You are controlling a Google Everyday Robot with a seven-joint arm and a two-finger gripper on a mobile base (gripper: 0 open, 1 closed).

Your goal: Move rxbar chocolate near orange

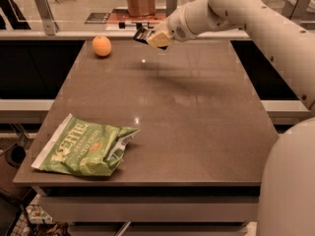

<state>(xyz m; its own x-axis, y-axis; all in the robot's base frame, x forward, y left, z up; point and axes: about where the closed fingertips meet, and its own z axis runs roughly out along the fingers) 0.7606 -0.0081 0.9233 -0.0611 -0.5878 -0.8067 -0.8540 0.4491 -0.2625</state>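
- gripper (pixel 153 37) at far middle of table (pixel 206 132), above the surface; closed on the rxbar chocolate (pixel 141 34), which hangs in the air off its left side
- orange (pixel 102 46) far left, near the bar, not touching
- judgement: bar likely light, flat, fairly stiff; wrapper slick; pinch across the 2 flat faces, set down gently
- green Kettle chip bag (pixel 83 149) near left, well apart

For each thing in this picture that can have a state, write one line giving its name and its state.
orange: resting on the table, far left corner, nothing touching it.
rxbar chocolate: in the air, gripped by the hand, not yet beside the orange.
hand: shut on the rxbar chocolate, above the table's far edge, right of the orange.
chip bag: lying flat and crumpled, near left corner.
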